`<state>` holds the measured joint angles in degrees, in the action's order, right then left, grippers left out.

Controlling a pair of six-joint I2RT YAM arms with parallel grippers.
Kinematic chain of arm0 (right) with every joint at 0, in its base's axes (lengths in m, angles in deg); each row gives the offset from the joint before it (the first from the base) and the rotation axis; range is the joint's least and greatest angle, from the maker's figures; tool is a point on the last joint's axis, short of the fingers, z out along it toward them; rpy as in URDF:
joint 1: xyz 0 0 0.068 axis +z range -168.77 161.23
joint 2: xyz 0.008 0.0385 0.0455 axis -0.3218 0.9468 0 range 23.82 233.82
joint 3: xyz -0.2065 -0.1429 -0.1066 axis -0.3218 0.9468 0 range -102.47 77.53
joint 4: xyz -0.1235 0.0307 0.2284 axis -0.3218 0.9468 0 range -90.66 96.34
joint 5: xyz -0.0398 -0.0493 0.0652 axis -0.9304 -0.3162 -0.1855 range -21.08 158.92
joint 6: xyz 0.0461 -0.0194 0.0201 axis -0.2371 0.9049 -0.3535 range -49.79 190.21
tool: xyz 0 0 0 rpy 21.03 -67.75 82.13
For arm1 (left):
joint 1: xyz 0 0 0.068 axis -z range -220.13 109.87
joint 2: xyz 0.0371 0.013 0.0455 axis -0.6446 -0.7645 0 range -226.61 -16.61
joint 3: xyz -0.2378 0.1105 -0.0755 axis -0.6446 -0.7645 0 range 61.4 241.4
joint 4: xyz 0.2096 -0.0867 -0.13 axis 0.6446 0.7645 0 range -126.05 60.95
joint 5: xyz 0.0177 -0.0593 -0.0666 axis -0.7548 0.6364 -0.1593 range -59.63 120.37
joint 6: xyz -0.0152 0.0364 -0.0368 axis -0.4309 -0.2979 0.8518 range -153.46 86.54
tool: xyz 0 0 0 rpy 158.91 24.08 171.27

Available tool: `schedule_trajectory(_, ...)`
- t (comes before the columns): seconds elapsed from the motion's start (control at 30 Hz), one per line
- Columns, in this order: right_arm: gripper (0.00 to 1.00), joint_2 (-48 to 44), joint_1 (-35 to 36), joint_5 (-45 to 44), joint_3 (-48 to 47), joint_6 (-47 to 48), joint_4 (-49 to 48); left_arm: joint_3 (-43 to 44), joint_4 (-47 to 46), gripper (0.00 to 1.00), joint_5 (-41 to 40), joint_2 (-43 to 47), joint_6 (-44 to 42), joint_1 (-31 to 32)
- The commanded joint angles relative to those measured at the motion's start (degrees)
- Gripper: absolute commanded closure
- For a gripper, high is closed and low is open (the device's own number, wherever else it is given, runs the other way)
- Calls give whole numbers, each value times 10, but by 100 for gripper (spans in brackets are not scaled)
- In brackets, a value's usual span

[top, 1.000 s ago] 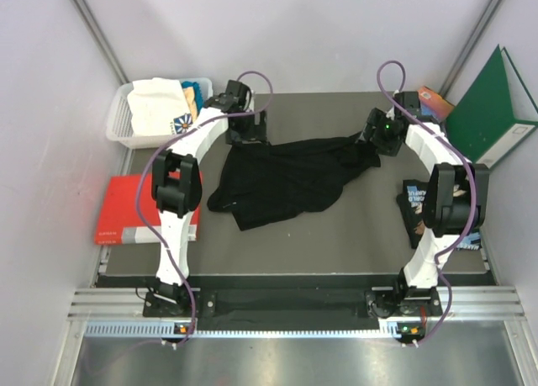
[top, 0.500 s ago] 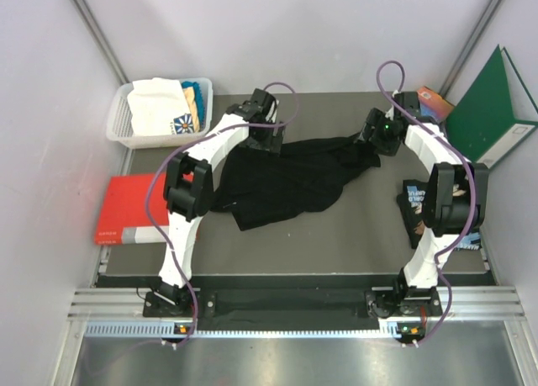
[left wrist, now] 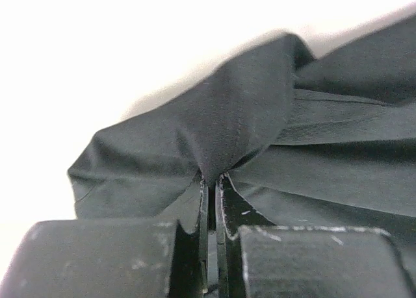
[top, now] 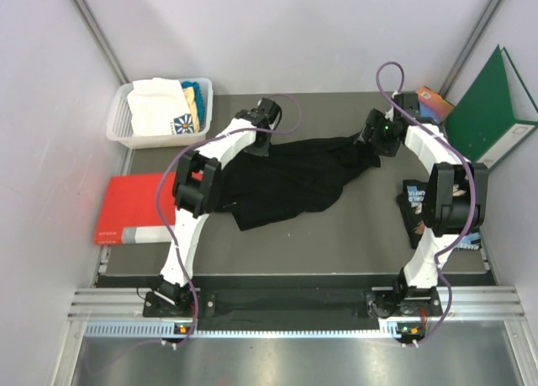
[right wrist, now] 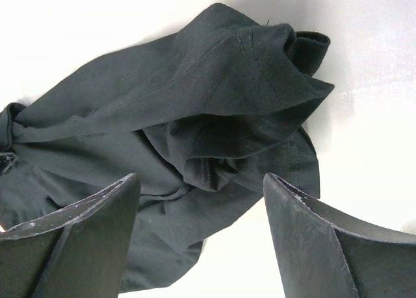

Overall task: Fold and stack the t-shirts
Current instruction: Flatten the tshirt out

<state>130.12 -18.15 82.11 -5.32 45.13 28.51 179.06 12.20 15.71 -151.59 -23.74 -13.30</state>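
Observation:
A large black t-shirt [top: 286,180] lies crumpled in the middle of the table. My left gripper [top: 265,139] is at its far left edge. In the left wrist view the left gripper [left wrist: 211,178] is shut on a pinched fold of the black t-shirt [left wrist: 247,116]. My right gripper [top: 371,142] hovers over the shirt's far right end. In the right wrist view the right gripper [right wrist: 201,181] is open, and bunched black t-shirt [right wrist: 195,97] with a stitched hem lies between and beyond its fingers. A white t-shirt [top: 155,100] and a teal one [top: 199,89] lie in a basket.
The white basket [top: 118,124] stands at the back left. A red book [top: 126,209] lies on the mat's left edge. A black printed t-shirt lies under the right arm. A green binder [top: 487,113] and an orange box [top: 435,100] stand at the back right.
My left arm came down to the black shirt's far left edge, and its gripper closed on the cloth. The right arm has stayed put.

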Motion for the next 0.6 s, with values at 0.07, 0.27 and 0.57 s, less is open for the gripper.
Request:
schedule_trajectory(0.07, 24, -17, 3, 3, -15, 5, -13, 22, 5, 100, -70, 74, -1, -5)
schedule_trajectory(0.27, 24, -31, 2, 6, -28, 6, -28, 21, 4, 100, -100, 125, -6, -11)
schedule_trajectory(0.57, 23, -38, -2, -28, -94, 10, -18, -80, -25, 100, -87, 247, 9, -22)
